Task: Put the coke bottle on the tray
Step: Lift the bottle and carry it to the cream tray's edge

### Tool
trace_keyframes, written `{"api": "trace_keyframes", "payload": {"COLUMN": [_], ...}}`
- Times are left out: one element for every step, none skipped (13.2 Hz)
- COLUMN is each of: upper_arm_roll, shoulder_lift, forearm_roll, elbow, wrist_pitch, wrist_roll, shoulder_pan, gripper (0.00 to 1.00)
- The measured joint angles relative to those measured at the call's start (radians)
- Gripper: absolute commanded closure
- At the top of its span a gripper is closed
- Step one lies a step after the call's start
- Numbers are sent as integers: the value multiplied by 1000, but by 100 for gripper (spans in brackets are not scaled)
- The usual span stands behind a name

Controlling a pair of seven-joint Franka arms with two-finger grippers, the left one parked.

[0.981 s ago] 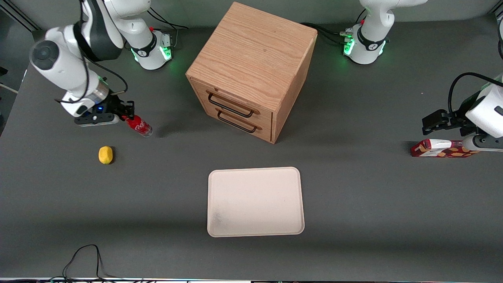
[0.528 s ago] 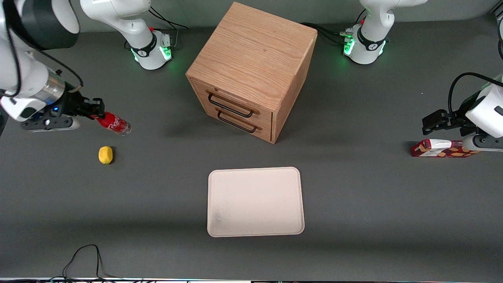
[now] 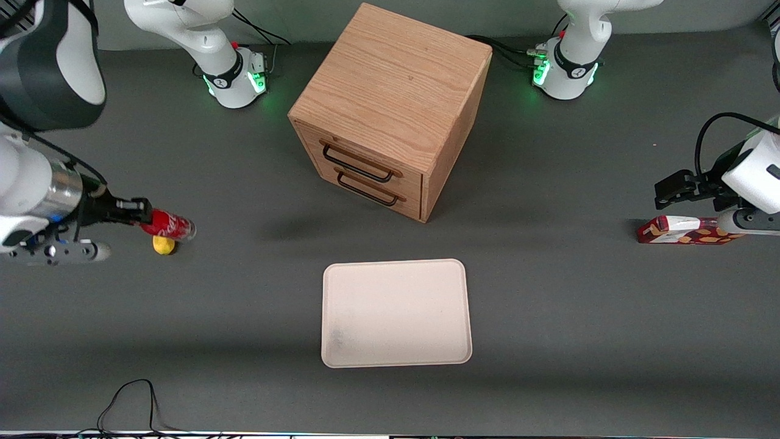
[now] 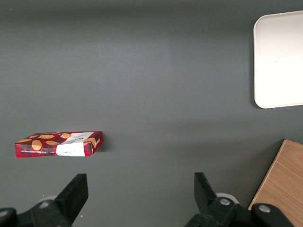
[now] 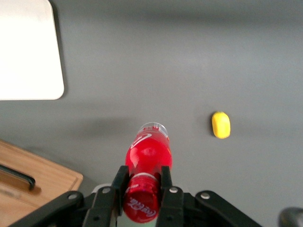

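end effector: ours (image 3: 145,218) is clamped on the coke bottle (image 3: 167,224) right at the neck under the red cap, jaws narrowed to neck width. It hangs in the air near the working arm's end of the worktop (image 3: 548,305).

why that grip: we reckon the neck is the slimmest, stiffest bit, and holding there leaves the base free to go down first.

bottle pose: carried close to upright, clear base pointing away from the end effector. In the wrist view the bottle (image 5: 147,161) sticks straight out between the fingers (image 5: 119,182).

bottle look: smooth glossy plastic, round and slim, red label with white script.

tray: cream-white (image 3: 396,313), matte, flat, rounded corners, low rim. Sits bare near the worktop's front edge, mid-width, well apart from the bottle. Big easy target, we'd say.

lemon: small yellow lump (image 3: 162,245), mostly under the bottle as the front camera sees it; the wrist view shows it (image 5: 220,124) apart from the bottle, on the worktop.

drawer cabinet: oak-grain wooden box (image 3: 390,110) with two dark wire handles, mid-worktop, farther from the front edge than the tray.

carton: flat red and orange box (image 3: 685,230) at the parked arm's end, not ours to touch.

progress: bottle's lifted, not yet over the tray.
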Motion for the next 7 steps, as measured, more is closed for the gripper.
{"api": "trace_keyframes", "payload": {"upper_arm_roll": [27,53,69,76,78,79,79], "shoulder_lift": [67,133,196,251,292,329,358], "forearm_roll": [0,0,0,0,0,0,0], "elbow": [65,124,182,227,253,272,285], "wrist_pitch": [-1,3,20,64,124,184,230], "wrist_roll": [41,88,129,170,210,246,269], "shoulder_pan": [3,12,29,52,74,95,113], "gripper": [100,100,100,100,100,100,100]}}
